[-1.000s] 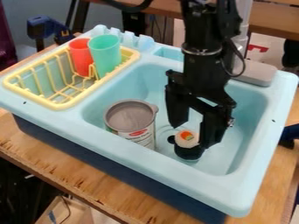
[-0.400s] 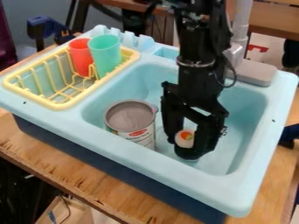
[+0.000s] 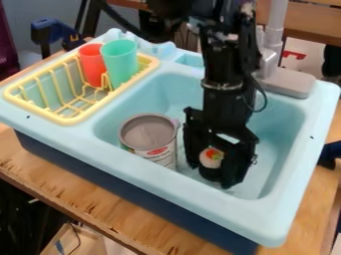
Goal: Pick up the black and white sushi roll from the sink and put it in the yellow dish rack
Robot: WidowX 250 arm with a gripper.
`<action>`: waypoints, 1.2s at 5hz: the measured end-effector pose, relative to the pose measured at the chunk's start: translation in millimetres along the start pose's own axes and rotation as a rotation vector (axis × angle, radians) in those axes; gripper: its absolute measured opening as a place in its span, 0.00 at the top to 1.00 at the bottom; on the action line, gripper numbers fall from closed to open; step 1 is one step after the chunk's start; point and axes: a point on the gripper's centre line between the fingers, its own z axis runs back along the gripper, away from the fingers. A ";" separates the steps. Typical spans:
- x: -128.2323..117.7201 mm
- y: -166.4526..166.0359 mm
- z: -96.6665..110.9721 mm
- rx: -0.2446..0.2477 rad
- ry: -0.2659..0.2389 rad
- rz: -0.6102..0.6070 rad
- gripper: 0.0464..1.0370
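You had the round toy [image 3: 211, 158] in the sink [image 3: 279, 216] directly in line with the lower end of the pincer [image 3: 213, 174], the can [image 3: 150, 133] just beside, and could not tell whether the pincer was open or gripping the toy.

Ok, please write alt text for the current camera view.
A black robot gripper hangs inside a pale-blue plastic sink, around a small round white piece topped with orange and green. Beside it stands a grey metal can; red and green plastic cups sit in a yellow rack.
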 end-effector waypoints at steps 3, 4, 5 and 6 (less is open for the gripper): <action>16.9 -8.8 26.0 0.024 0.000 -0.026 0.42; 19.2 -13.3 42.6 0.043 0.011 -0.030 0.44; 5.4 -18.1 85.7 0.046 -0.055 0.023 0.44; -25.5 -7.3 128.7 0.057 -0.083 0.154 0.44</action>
